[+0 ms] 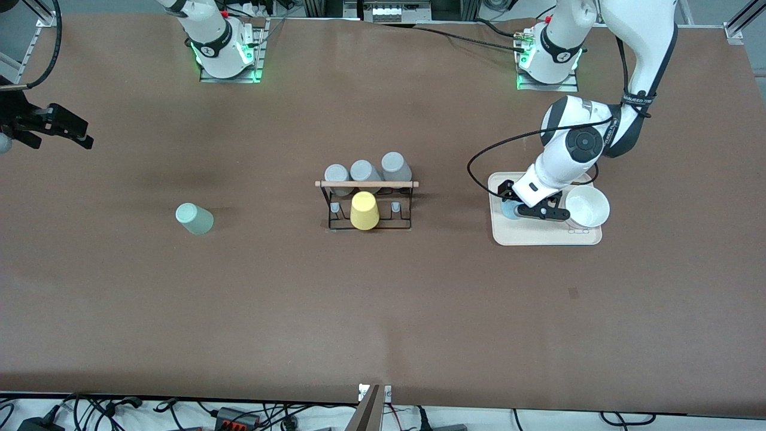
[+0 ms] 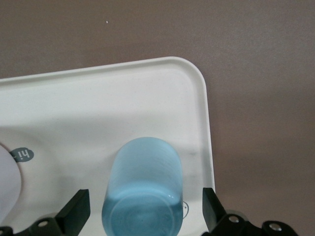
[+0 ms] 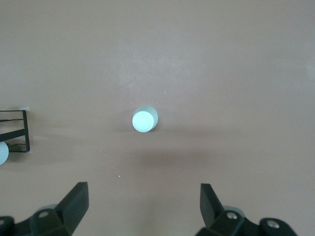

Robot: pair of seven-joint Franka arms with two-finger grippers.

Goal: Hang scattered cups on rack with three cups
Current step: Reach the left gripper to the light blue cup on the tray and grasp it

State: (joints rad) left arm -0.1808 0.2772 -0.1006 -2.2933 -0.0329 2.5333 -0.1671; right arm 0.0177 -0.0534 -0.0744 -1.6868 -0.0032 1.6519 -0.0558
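Note:
The light blue cup [image 2: 142,189] stands upside down on the cream tray [image 2: 98,98], between the open fingers of my left gripper [image 2: 142,211]; the fingers are clear of its sides. In the front view the left gripper [image 1: 529,206] is low over the tray with the blue cup [image 1: 510,210] under it. The mint green cup [image 1: 194,218] stands alone on the table toward the right arm's end. It also shows in the right wrist view [image 3: 144,119]. My right gripper [image 1: 54,126] is open and empty, high over the right arm's end of the table. The black wire rack [image 1: 366,206] stands mid-table.
The rack carries three grey cups [image 1: 364,172] and a yellow cup [image 1: 364,211] under its wooden rod [image 1: 366,184]. A white bowl [image 1: 587,206] sits on the tray [image 1: 538,236] beside the left gripper. A rack corner [image 3: 15,130] shows in the right wrist view.

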